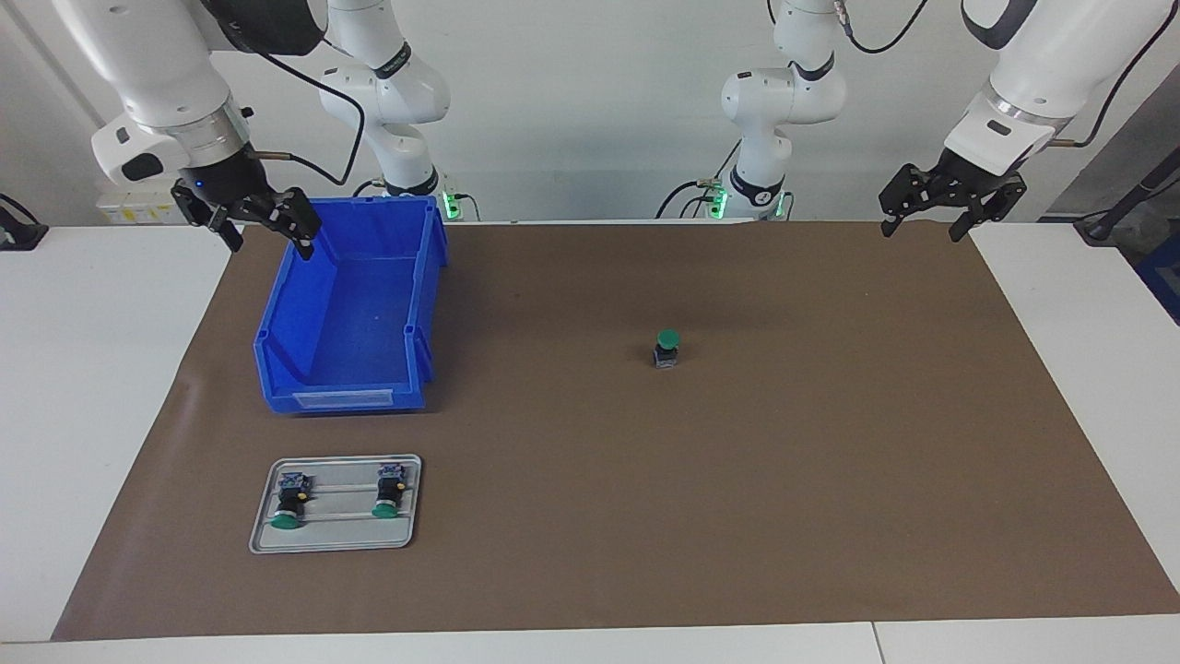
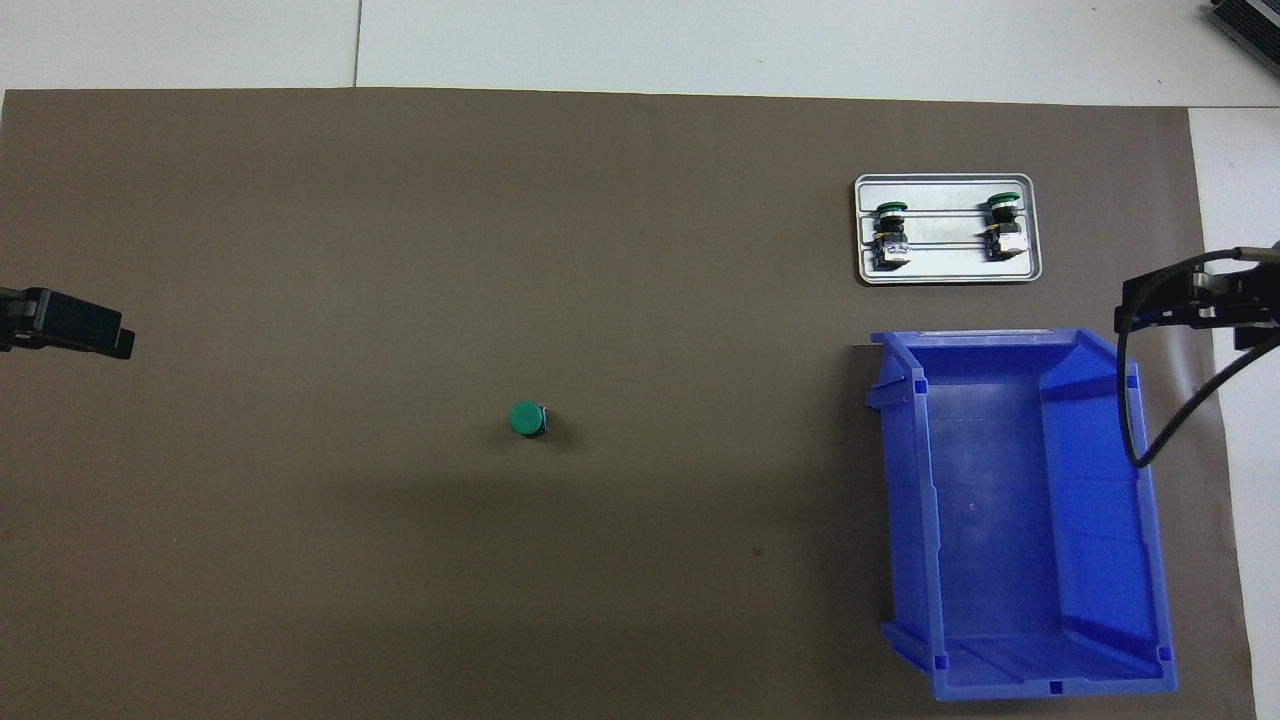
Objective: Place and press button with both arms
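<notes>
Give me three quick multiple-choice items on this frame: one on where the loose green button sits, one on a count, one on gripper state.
1. Where is the standing button?
A. inside the blue bin
B. on the brown mat, apart from bin and tray
C. on the metal tray

2. How many buttons lie on the metal tray?
A. none
B. two
C. four

3. What state is the left gripper in?
A. open and empty, raised over the mat's edge
B. shut on the button
C. pressing the button's cap

Answers:
1. B: it stands alone, cap up, on the brown mat, toward the left arm's end from the blue bin.
2. B: two green-capped buttons lie side by side on it.
3. A: its fingertips stand apart with nothing between them; the right gripper is likewise open, over the bin's corner.
</notes>
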